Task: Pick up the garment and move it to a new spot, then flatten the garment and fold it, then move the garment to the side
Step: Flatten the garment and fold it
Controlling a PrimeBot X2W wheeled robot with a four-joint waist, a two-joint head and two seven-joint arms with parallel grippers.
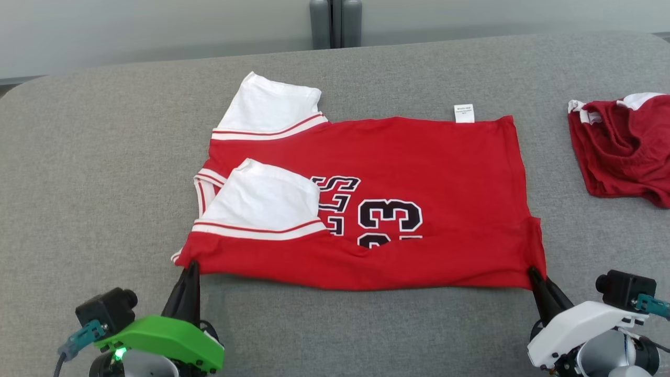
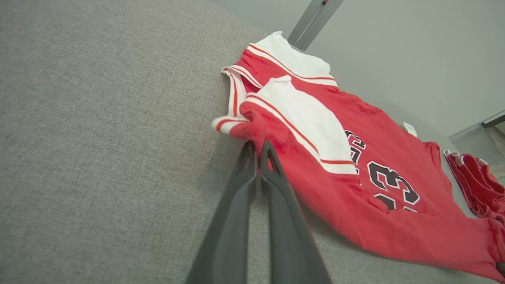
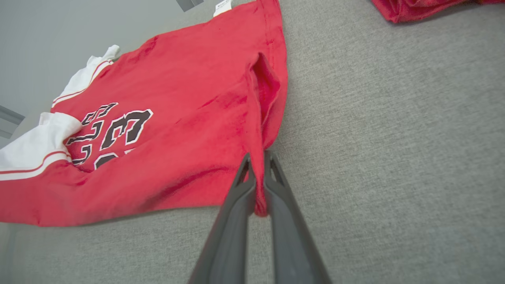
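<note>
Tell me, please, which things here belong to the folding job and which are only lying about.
Belonging to the job:
red 23 T-shirt
left hand, pinching its near corner
right hand, pinching the other near corner

Only lying about:
smaller dark red garment
grey posts at the back

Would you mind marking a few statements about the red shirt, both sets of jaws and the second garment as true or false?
1. The left arm's jaws are shut on a near corner of the bright red printed T-shirt. True.
2. The right arm's jaws stand wide open over the grey fabric-covered table. False: they are shut on the T-shirt's other near corner.
3. A white red-striped sleeve lies folded onto the T-shirt's front, covering part of the black print. True.
4. The small white tag sticks out at the T-shirt's near edge. False: it is at the far edge.
5. The darker red crumpled garment lies on the T-shirt. False: it lies apart, to the robot's right.
</note>
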